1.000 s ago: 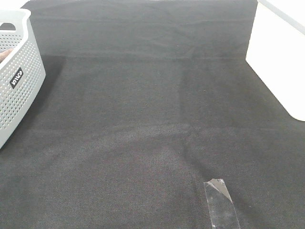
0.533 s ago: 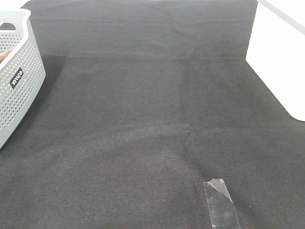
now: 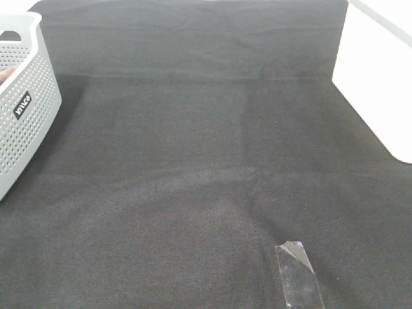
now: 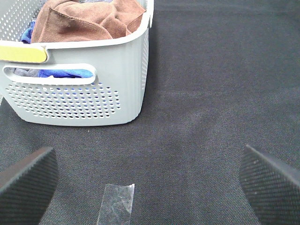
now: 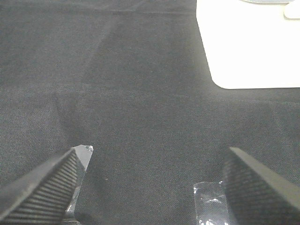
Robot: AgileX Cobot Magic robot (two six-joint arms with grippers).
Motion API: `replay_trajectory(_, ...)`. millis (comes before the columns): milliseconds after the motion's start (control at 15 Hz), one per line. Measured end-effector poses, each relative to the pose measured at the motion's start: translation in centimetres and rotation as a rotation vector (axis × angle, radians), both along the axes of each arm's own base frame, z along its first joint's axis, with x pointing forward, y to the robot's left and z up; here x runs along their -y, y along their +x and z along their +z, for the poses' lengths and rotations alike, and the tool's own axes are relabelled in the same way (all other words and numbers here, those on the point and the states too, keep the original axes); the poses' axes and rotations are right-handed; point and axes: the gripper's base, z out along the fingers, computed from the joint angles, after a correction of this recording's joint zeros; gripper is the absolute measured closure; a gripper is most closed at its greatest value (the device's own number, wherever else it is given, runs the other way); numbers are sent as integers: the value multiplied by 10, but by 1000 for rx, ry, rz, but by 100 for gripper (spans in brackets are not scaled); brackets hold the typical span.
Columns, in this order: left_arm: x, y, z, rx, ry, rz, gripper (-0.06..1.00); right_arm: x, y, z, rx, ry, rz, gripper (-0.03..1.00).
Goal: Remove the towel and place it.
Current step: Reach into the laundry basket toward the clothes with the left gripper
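Overhead, the grey perforated plastic basket is sitting at the frame's left edge; the left wrist view is showing the brown plush towel heaped inside it and the left gripper gaping empty — best reaching over the rim for a raised fold — while, in the right wrist view, the right gripper is hanging parted, holding nothing.

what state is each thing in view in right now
grey basket: upright on the black table cover, holding cloths
brown towel: bunched up on top inside the grey basket, not held
blue cloth: in the grey basket, under the brown towel
left gripper: open, empty
right gripper: open, empty
clear tape strip: stuck on the black table cover, far end looks lifted
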Motion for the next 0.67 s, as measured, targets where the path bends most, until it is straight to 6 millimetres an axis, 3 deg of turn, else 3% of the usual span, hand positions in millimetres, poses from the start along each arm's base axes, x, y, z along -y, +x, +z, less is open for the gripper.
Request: replay_trajectory(667,0,0,0,0,0,0,-5,0,0,0,0,0,0,19)
